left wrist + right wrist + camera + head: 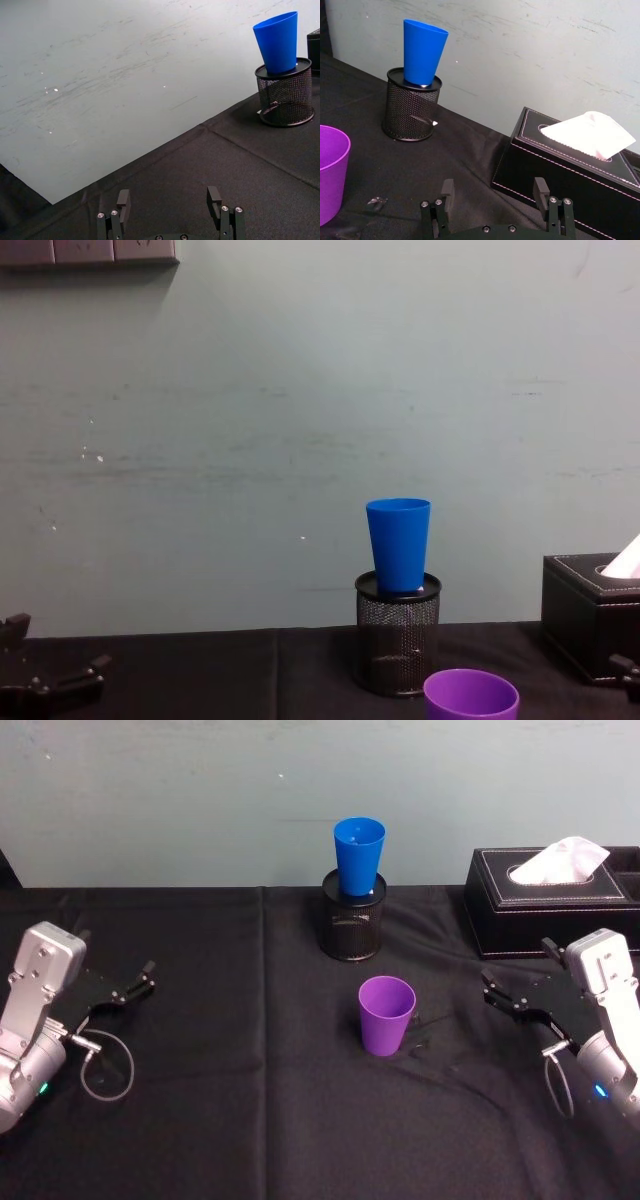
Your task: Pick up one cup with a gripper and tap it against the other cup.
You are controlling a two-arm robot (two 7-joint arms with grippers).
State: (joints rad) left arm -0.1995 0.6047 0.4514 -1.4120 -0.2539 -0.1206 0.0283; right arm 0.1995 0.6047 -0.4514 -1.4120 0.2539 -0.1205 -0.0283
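Fingers of the left gripper (168, 197) stand spread apart with nothing between them, low over bare black cloth at the left side of the desk (250, 1100). Fingers of the right gripper (493, 187) are likewise spread and empty, low over the cloth at the right side, just in front of the black tissue box (550, 915). Both arms lie low at the outer sides of the desk, the grippers angled inward toward the middle, a cable loop (105, 1070) hanging at each wrist. The purple cup (386, 1015) stands upright, rim up, on the cloth at the centre, between the two grippers and well apart from each. Open cloth lies to its left, to its right and in front of it. Behind it, across a strip of bare cloth, the pen holder (352, 925) of black mesh stands near the rear edge of the desk, close to the wall (150, 800). The blue cup (358, 855) sits rim up on the flat, closed top of the holder, its whole body rising clear above the mesh. To the right of the holder, and apart from it, the tissue box occupies the rear right of the desk.
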